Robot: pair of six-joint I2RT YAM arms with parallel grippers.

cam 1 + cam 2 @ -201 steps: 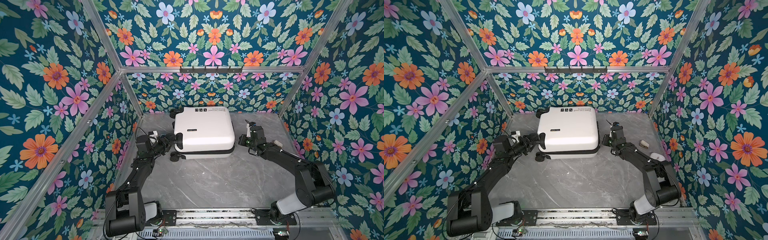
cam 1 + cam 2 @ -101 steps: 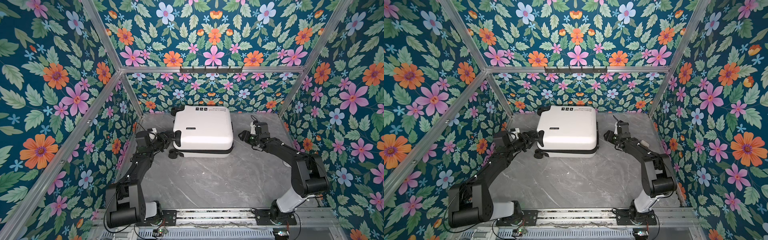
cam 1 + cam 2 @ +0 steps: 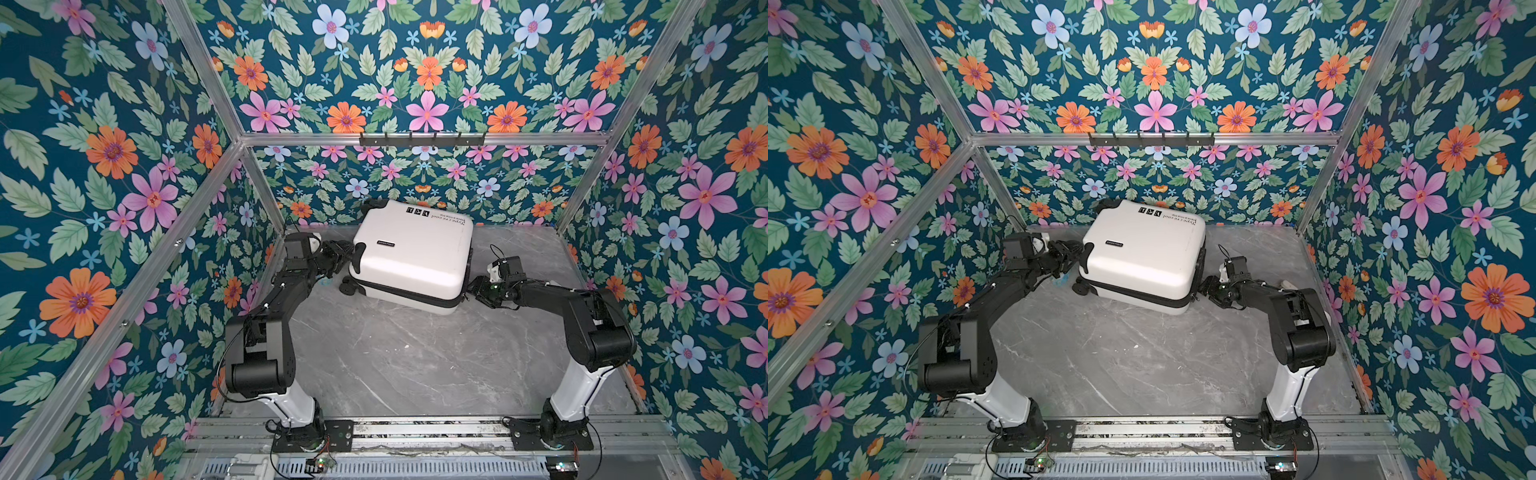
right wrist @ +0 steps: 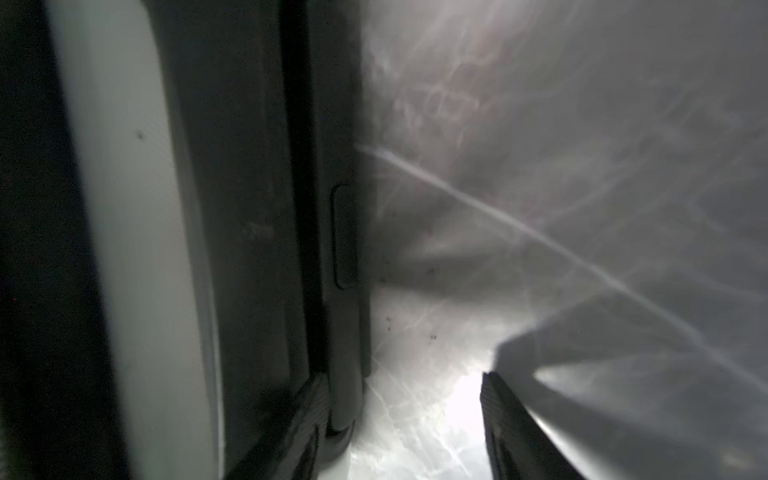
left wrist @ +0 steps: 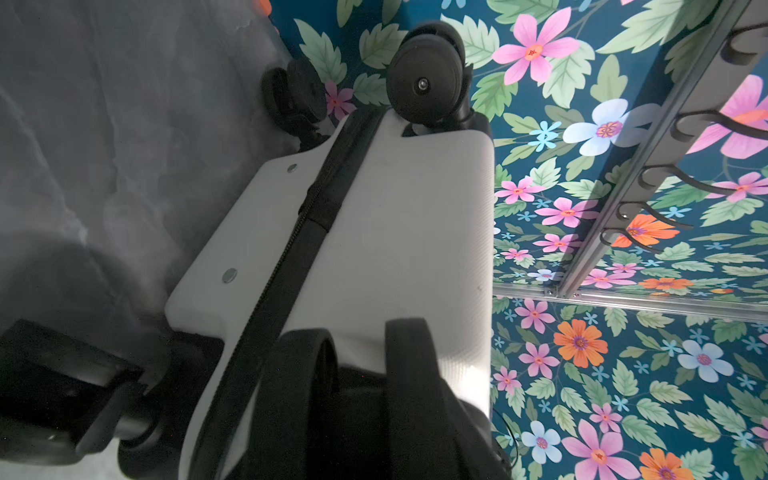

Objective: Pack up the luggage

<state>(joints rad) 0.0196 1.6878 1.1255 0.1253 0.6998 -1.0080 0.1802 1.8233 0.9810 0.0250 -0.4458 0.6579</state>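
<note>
The luggage (image 3: 411, 257) is lying shut on the table (image 3: 395, 365), upper middle of a top view. The left fingers (image 5: 411, 374) are sitting at its wheel end; gripping or not, I can't say. The right fingers (image 4: 519, 432) are spread apart beside it. They are probably lining it up; unzipping comes next.

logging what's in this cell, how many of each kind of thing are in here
white suitcase: 1
robot arms: 2
black hook rail: 1
small pale item, partly hidden behind the right arm: 1
total: 5
</note>
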